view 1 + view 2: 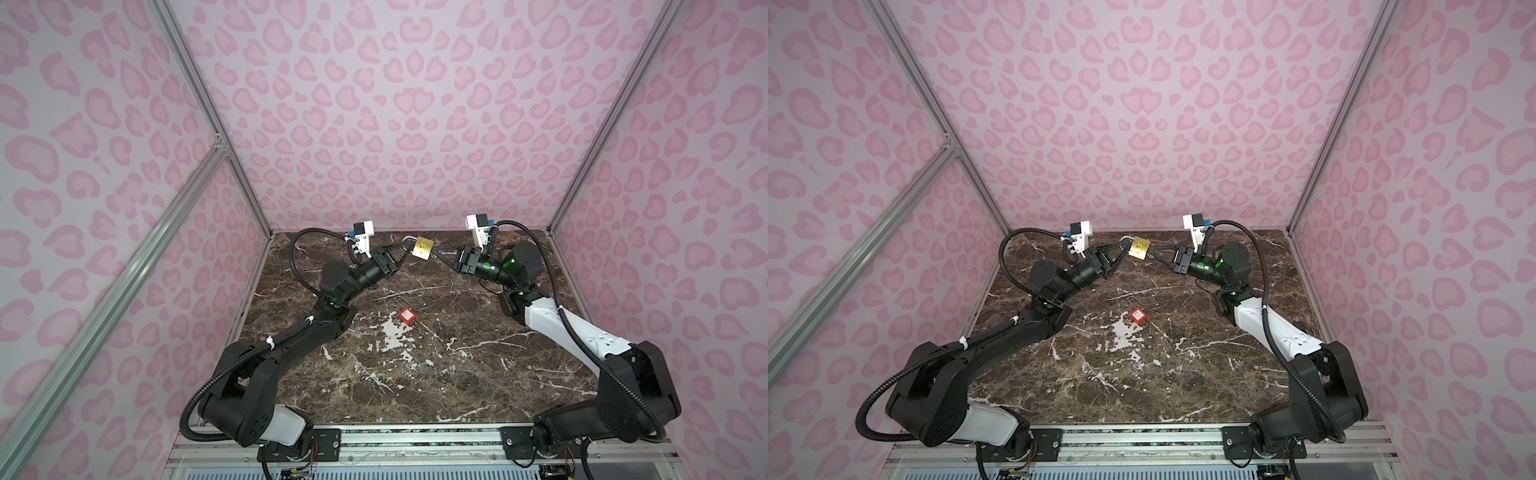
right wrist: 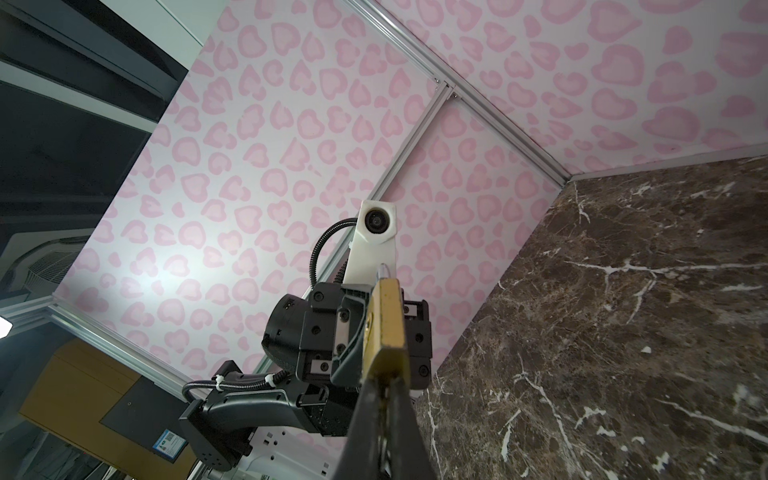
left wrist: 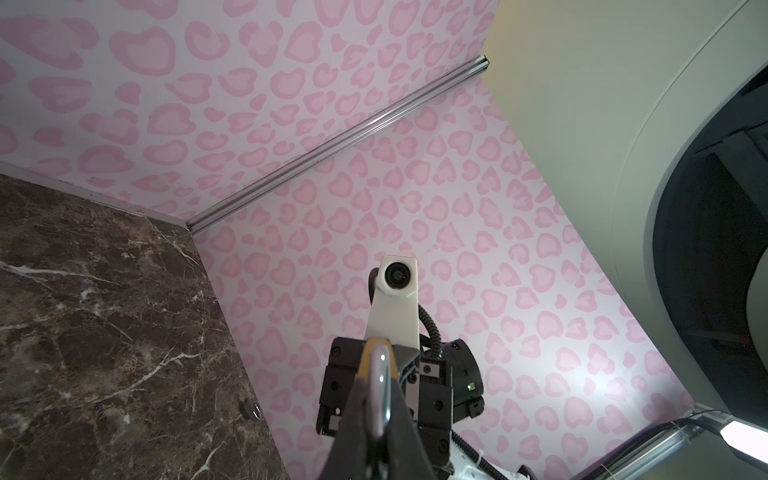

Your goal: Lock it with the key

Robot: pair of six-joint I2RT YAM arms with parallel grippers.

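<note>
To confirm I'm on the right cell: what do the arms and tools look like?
The left arm and right arm are black with one white link each. Black corrugated cable runs along them, held by white zip ties; green lights glow at joints. The left tool and right tool have slim black tapering fingers, each with a white camera mount.

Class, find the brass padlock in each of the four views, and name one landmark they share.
Top view: padlock near the table's far edge, mid-picture.
Top view: same place, a little left of middle.
Left wrist: close to the lens, shackle foremost.
Right wrist: close to the lens, brass body edge-on.
Shared landmark: marble table.
</note>
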